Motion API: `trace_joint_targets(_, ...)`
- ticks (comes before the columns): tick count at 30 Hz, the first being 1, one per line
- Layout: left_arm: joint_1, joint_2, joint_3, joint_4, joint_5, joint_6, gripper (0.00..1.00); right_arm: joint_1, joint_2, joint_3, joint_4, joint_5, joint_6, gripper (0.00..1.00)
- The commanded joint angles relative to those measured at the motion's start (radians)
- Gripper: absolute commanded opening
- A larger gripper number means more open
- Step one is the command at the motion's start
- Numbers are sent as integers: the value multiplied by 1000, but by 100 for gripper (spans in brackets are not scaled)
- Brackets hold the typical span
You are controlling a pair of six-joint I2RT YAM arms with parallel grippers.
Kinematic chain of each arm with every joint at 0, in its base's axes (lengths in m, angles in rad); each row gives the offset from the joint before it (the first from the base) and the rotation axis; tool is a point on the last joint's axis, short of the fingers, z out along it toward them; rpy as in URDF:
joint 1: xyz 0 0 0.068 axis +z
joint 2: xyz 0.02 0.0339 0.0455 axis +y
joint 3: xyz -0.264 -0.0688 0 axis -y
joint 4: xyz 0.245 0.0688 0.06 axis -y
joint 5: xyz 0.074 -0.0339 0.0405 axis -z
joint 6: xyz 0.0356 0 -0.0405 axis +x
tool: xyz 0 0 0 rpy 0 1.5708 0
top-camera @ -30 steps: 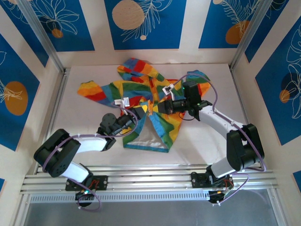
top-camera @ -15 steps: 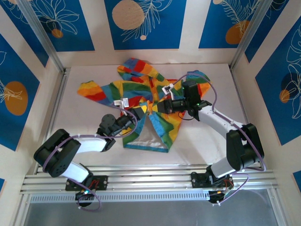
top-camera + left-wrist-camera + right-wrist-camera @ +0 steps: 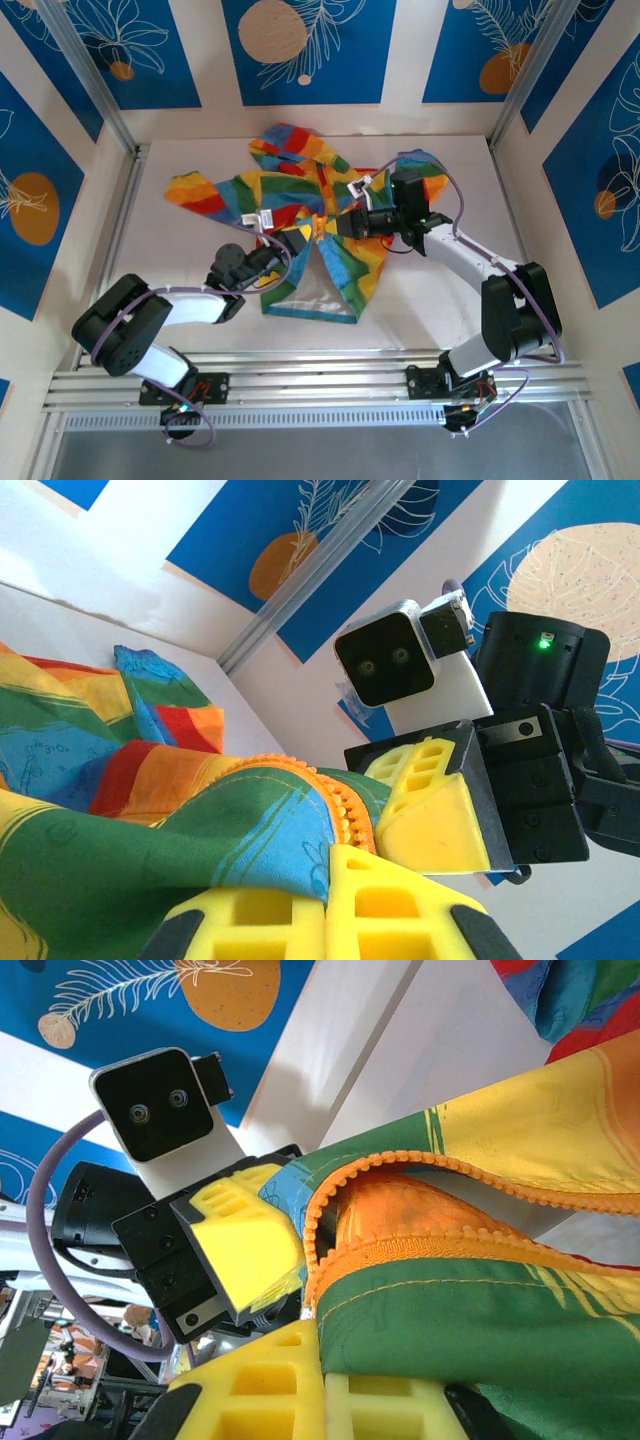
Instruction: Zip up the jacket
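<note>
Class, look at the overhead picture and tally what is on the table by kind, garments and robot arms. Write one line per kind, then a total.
jacket: 1
robot arms: 2 (left arm, right arm)
Total: 3
</note>
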Motion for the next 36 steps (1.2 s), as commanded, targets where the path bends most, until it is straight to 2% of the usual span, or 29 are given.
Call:
trace_joint_targets(1, 10, 14, 12, 66, -15, 5, 0, 3, 19, 9, 19, -43, 4, 0)
trace_joint_targets(18, 28, 21, 36, 71, -28, 8, 0, 14, 30, 14, 21, -76, 1, 0)
trace_joint_targets(36, 27, 35, 28, 101, -3, -15, 0, 15, 40, 26, 29, -60, 13, 0)
